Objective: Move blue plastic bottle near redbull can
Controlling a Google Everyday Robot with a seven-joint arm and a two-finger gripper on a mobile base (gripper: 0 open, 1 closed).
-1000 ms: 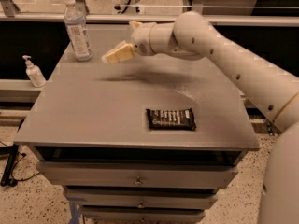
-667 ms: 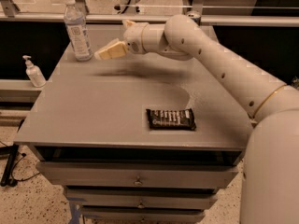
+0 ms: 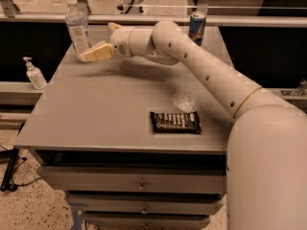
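The gripper [image 3: 96,41] had swung further left across the grey table [image 3: 96,114] than a moment earlier, closing on the blue plastic bottle [image 3: 76,25], and the arm [image 3: 211,75] no longer hid the redbull can [image 3: 197,28]. The jaws stood spread apart with nothing clamped between them: the lower tan finger [image 3: 97,51] reached out low over the tabletop, its tip at the foot of the bottle on its right side, though whether the two touched could not be made out, while the other finger [image 3: 113,27] pointed up behind. The bottle stood upright at the table's far left corner, white cap on. The can stood upright at the far edge toward the right, well apart from the bottle, with the arm stretched between them. A dark candy bar wrapper [image 3: 175,122] lay flat near the front edge. A small white pump bottle [image 3: 33,74] stood on a ledge off the table's left side. Drawers [image 3: 139,181] sat closed below the tabletop.
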